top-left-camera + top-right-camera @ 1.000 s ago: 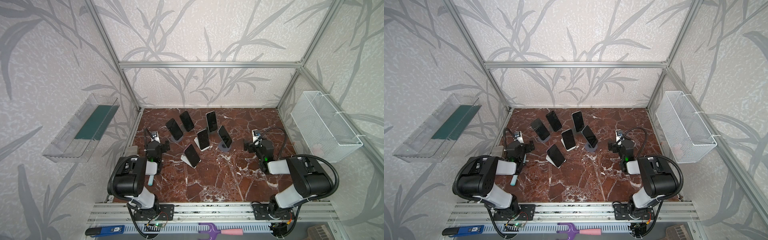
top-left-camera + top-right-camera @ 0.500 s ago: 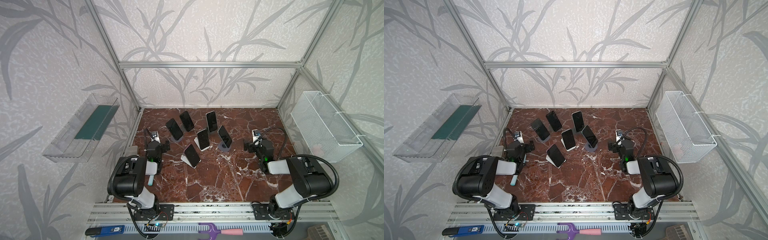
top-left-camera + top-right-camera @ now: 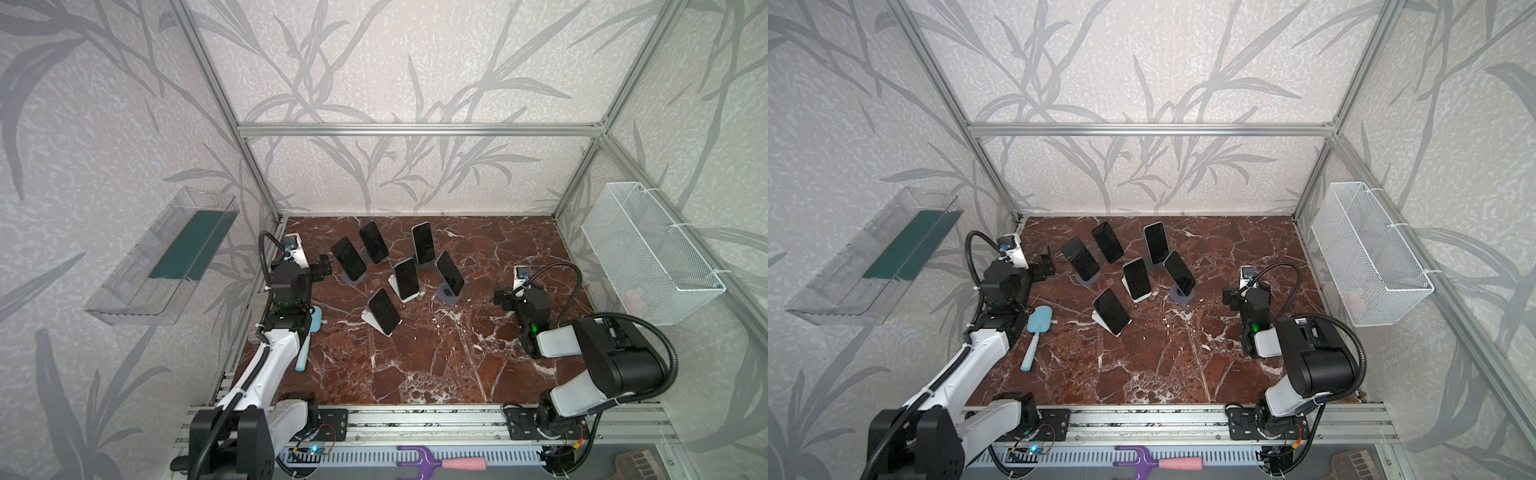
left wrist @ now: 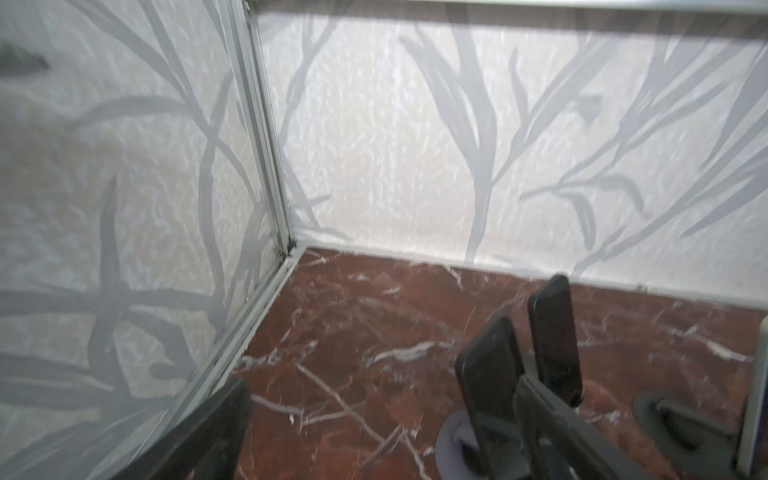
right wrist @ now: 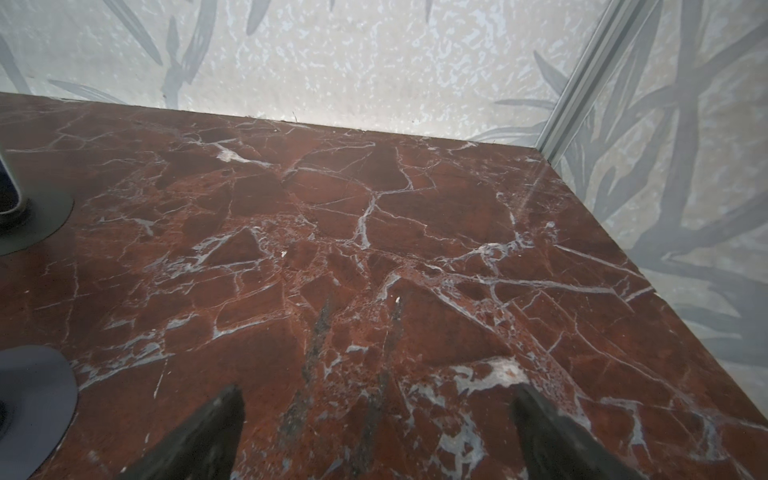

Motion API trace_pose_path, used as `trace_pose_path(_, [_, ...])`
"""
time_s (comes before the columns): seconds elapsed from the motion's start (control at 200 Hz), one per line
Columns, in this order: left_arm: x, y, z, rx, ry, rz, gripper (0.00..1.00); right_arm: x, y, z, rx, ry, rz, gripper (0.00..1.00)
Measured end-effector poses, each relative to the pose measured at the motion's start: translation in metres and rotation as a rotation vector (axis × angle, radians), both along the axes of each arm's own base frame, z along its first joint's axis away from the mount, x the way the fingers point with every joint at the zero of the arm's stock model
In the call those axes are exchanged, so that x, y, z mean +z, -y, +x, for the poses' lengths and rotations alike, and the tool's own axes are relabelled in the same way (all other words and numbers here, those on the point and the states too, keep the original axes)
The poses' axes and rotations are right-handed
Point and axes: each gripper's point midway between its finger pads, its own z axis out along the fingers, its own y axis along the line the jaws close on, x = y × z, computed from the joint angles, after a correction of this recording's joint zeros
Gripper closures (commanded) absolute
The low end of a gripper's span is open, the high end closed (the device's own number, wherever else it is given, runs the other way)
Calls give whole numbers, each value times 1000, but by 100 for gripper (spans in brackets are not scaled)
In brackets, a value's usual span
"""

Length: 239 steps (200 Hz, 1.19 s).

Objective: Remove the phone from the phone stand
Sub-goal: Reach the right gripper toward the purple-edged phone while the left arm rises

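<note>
Closest in, a purple fork with a pink handle (image 3: 436, 460) lies on the rail before the worktop (image 3: 415, 365). On the red marble, a light-blue spatula (image 3: 1036, 332) lies just beside the left arm (image 3: 274, 353). The right arm (image 3: 536, 316) holds the right jaws low over bare marble, spread wide and empty. Both fingers (image 5: 199, 436) show in the right wrist view, well apart from the stands.

Mid-worktop stand six phones, each leaning in its own stand. The nearest phone (image 3: 384, 309) rests on a white wedge stand (image 3: 374, 325). Farther back, the left jaws are spread as well, gripping nothing, just beside the left-most phone (image 3: 348, 258). That phone sits tilted on a grey round-footed stand (image 3: 354, 279). In the left wrist view one finger (image 4: 557, 430) overlaps it, and I cannot tell whether it touches.

A wire basket (image 3: 648, 257) hangs on the right wall and a clear tray (image 3: 166, 257) on the left.
</note>
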Motion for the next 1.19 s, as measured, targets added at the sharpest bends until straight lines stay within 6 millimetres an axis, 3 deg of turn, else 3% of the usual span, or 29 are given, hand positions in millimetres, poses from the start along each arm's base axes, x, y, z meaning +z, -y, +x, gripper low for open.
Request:
trace_pose_path(0.135, [50, 8, -6, -29, 28, -130, 1, 40, 6, 9, -49, 42, 8, 1])
trace_pose_path(0.255, [76, 14, -17, -54, 47, -226, 1, 80, 6, 12, -51, 119, 28, 1])
trace_pose_path(0.42, [83, 26, -19, -116, 60, -335, 1, 111, 4, 4, -60, 110, 56, 1])
trace_pose_path(0.64, [83, 44, 2, -201, 60, -508, 1, 192, -4, -6, -51, 155, 240, 1])
trace_pose_path(0.725, [96, 54, 15, -261, 61, -552, 1, 208, -12, -18, 7, 196, 338, 2])
trace_pose_path(0.835, [111, 67, 28, -338, 55, -586, 2, 219, -35, -27, 152, 199, 442, 13])
trace_pose_path(0.965, [104, 78, 29, -395, 24, -625, 4, 225, -72, -21, 324, 101, 487, 13])
trace_pose_path(1.06, [92, 79, 24, -396, 4, -641, 4, 230, -115, -32, 461, 36, 459, 11])
trace_pose_path(1.195, [76, 74, 16, -348, -15, -660, 5, 226, -190, -73, 684, -49, 360, 10])
